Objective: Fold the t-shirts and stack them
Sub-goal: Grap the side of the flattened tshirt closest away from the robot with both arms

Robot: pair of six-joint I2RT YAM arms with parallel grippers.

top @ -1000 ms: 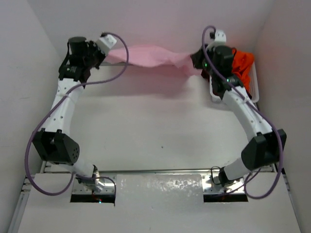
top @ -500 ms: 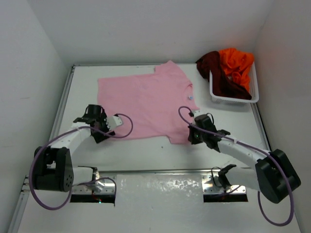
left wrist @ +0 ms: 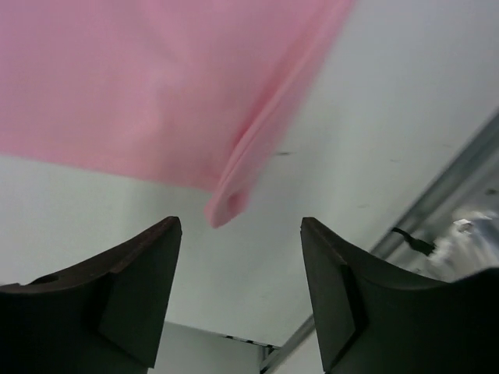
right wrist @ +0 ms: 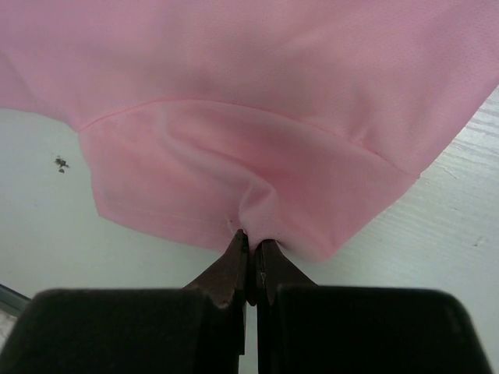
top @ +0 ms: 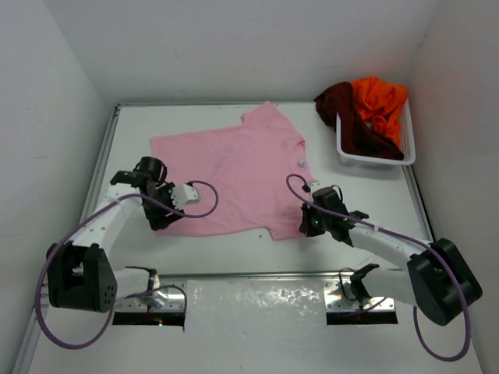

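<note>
Since half a second earlier, the left gripper (top: 158, 213) had let go of the pink t-shirt (top: 226, 171) and drawn slightly off its hem corner, and the cloth had settled a little askew on the table (top: 234, 253). At the left, we saw that gripper's jaws standing apart and empty. In the left wrist view the curled tip of the hem lay just ahead of the gap, touching neither finger (left wrist: 140, 288).

The pink t-shirt lay spread flat in the middle of the table. Its long axis ran left to right, with a slight tilt. The hem faced the left arm and the neck opening pointed right, toward the basket (top: 376, 160). One sleeve stuck out toward the far wall and the other toward the near edge. The cloth looked smooth and pale pink, with a small label showing at the collar and a folded-over lip at the near left corner.

At the near sleeve we found the right gripper (top: 309, 226) clenched on the sleeve's edge, which puckered into a small ridge at the fingertips (right wrist: 248, 248) in the right wrist view.

Farther right, well apart from the pink shirt, the white basket stood in the far right corner. It held the maroon t-shirt (top: 341, 113) and the orange t-shirt (top: 382, 100) in a crumpled heap, the maroon one draping over the left rim.
</note>
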